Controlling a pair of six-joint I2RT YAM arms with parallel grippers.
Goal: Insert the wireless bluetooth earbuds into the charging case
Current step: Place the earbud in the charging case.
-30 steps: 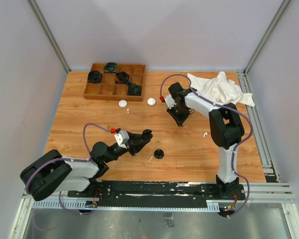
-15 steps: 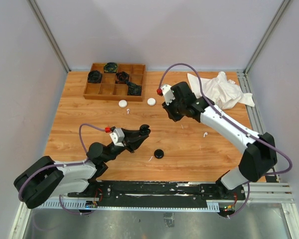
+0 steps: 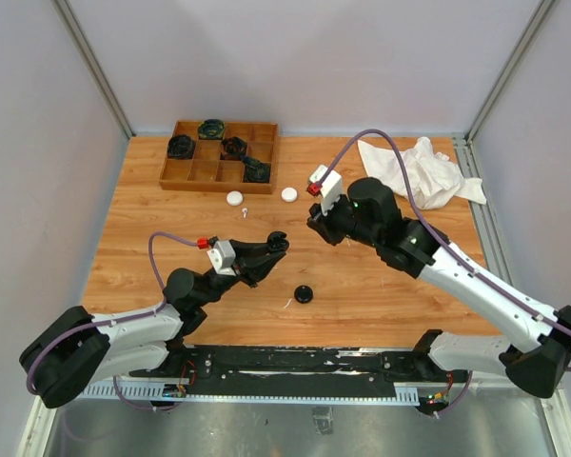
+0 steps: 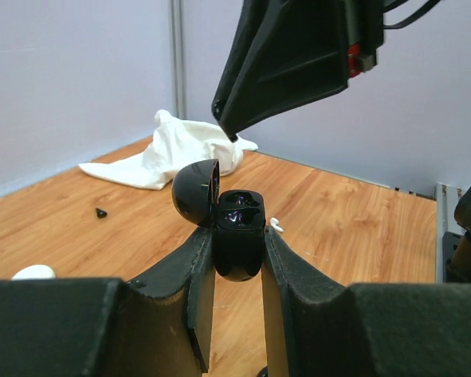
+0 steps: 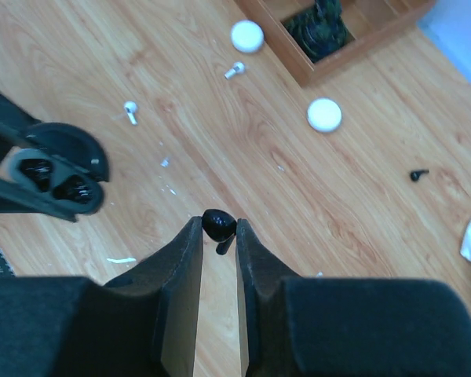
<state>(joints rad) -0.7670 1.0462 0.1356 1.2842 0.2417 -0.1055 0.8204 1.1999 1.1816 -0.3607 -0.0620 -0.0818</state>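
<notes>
The left arm is stretched low and forward, and the open black charging case [image 4: 237, 255] is pinched upright in the left claw [image 4: 236, 236], sockets turned upward and lid swung aside. The right arm is reached across and bent downward, its right claw [image 5: 217, 228] held just above and beyond the case, pressed onto a black earbud [image 5: 217, 223]. The earbud's round head is gripped at the fingertips, its stem laid back along the gap between them.

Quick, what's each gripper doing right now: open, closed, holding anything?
Left gripper: closed on the open black charging case.
Right gripper: closed on a black earbud.
</notes>
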